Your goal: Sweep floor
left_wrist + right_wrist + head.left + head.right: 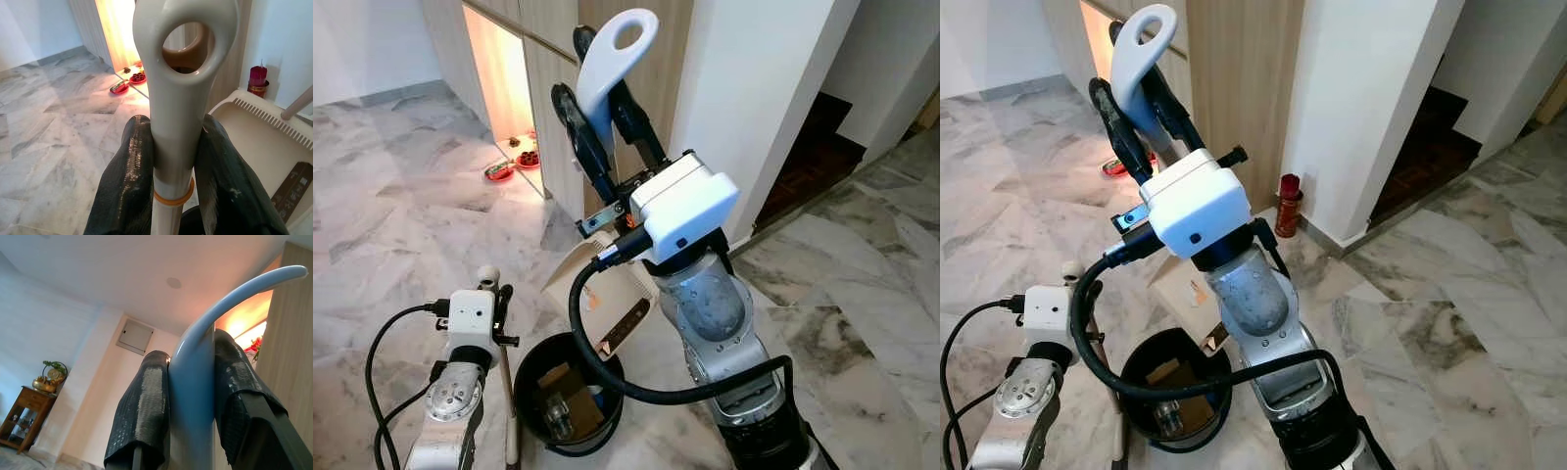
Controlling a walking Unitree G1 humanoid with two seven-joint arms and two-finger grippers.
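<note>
A humanoid robot grips two cleaning-tool handles above a marble floor (391, 196).

The right gripper (607, 117), raised high, is clenched on a pale blue looped handle (612, 64). The left gripper (171, 161) is clamped on a cream broom handle (178, 73) with a hanging hole. A beige dustpan (607, 294) tilts over a black bin (570, 392) just below; red offerings (514, 162) sit by the lit alcove.

right arm is raised high in front, wrist bent upward, and the right gripper (607, 117) has both black fingers (142, 406) clamped tight. left arm sits low, its left gripper (173, 161) pinched shut too, fingers (129, 181) pointing forward.
</note>
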